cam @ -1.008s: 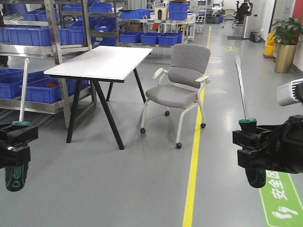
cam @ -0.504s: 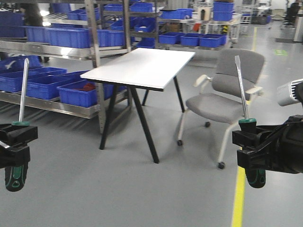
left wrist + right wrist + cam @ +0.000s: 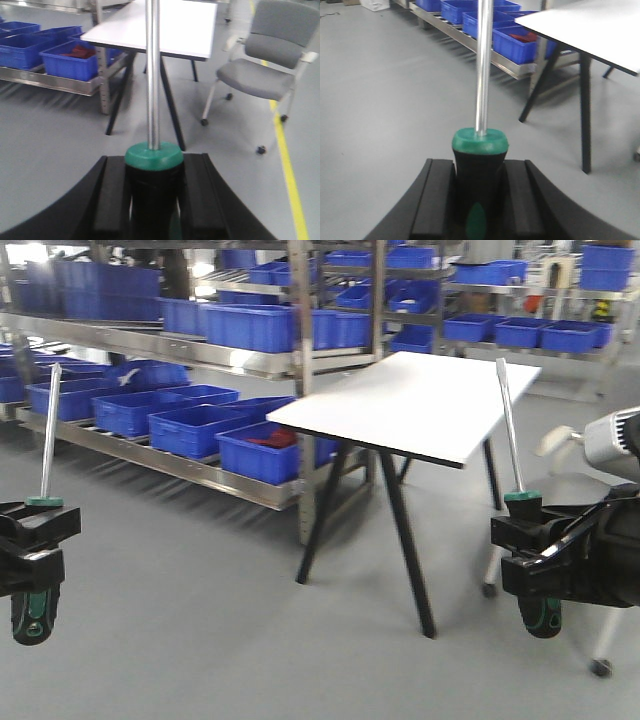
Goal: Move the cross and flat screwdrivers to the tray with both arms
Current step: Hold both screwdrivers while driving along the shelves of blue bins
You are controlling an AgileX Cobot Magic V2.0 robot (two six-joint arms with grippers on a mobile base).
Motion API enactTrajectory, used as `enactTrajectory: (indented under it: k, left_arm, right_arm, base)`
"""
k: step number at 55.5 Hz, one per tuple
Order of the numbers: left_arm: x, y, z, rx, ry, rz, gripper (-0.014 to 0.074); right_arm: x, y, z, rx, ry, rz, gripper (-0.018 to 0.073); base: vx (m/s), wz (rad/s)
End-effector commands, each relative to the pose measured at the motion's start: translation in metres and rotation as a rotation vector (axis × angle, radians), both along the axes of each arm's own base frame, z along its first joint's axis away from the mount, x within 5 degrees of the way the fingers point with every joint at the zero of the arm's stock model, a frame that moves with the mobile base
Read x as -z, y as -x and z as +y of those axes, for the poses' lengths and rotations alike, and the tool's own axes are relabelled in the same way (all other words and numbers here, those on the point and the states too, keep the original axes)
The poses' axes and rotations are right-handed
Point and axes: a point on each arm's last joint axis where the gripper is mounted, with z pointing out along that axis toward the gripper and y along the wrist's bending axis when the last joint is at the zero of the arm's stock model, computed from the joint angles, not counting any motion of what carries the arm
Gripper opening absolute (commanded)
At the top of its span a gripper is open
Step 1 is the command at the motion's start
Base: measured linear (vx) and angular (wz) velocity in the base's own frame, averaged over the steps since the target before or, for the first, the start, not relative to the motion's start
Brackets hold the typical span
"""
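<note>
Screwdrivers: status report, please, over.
Left gripper shut on left screwdriver, shaft up. Right gripper shut on right screwdriver. Tray not in view. White table ahead.

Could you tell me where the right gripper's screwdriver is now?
Front view, right edge: the screwdriver stands upright, clamped in the right gripper, shaft overlapping the white table's right end.

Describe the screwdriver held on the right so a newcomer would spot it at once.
In the front view, find the white table; a thin steel shaft stands upright before its right end. That is the right screwdriver, its green-and-black handle clamped in the right gripper. Unlike the left screwdriver, it has a silver-grey wrist part just beside it.
</note>
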Motion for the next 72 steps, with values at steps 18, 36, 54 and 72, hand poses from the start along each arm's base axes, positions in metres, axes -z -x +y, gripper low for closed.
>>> enactTrajectory:
  k: [18,36,54,72]
  left_arm:
    - [-0.0220,0.0030,0.0025,-0.034,0.053,-0.118,-0.0003]
    - [-0.0220,0.0030,0.0025,-0.034,0.053,-0.118,-0.0003]
    - [-0.0220,0.0030,0.0025,-0.034,0.053,-0.118,-0.0003]
    - [-0.0220,0.0030,0.0025,-0.034,0.053,-0.118,-0.0003]
  right_arm:
    - [-0.0230,0.0032,-0.0031,0.022,-0.043,-0.130,-0.0008]
    - [-0.0230,0.0032,-0.0032,0.022,-0.043,-0.130,-0.0008]
    - [-0.0230,0.0032,-0.0032,0.022,-0.043,-0.130,-0.0008]
    - [-0.0230,0.0032,-0.0032,0.022,-0.043,-0.130,-0.0008]
  base:
    - [0.53,0.51]
    - [0.53,0.65]
    - [0.53,0.64]
    - [0.53,0.46]
